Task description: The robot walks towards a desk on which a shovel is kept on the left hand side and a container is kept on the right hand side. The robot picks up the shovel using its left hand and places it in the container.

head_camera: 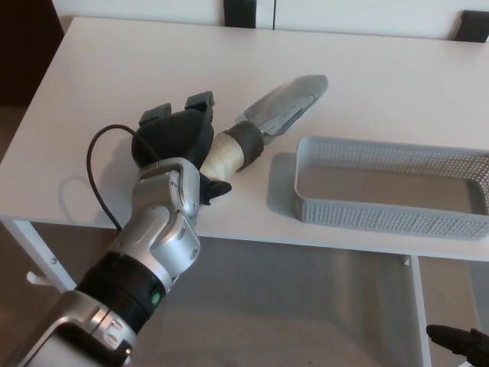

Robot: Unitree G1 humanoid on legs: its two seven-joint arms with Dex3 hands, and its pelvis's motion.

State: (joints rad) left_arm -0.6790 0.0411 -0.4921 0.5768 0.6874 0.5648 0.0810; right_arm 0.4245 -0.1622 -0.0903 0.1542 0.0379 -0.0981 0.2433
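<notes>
The shovel [284,105] lies on the white desk [114,69], its grey metal blade pointing to the back right and its beige handle with a black collar pointing at me. My left hand [176,141] sits at the near end of the handle, fingers spread beyond it and thumb below it, open and not closed around the handle. The grey mesh container [382,215] stands empty on the desk to the right of the shovel. Only a black tip of my right hand [458,340] shows at the bottom right corner, below desk level.
The desk's front edge runs just behind my left forearm, with white legs [34,252] below it. A black cable [95,176] loops from my left wrist. Dark chair backs [241,11] stand behind the far edge.
</notes>
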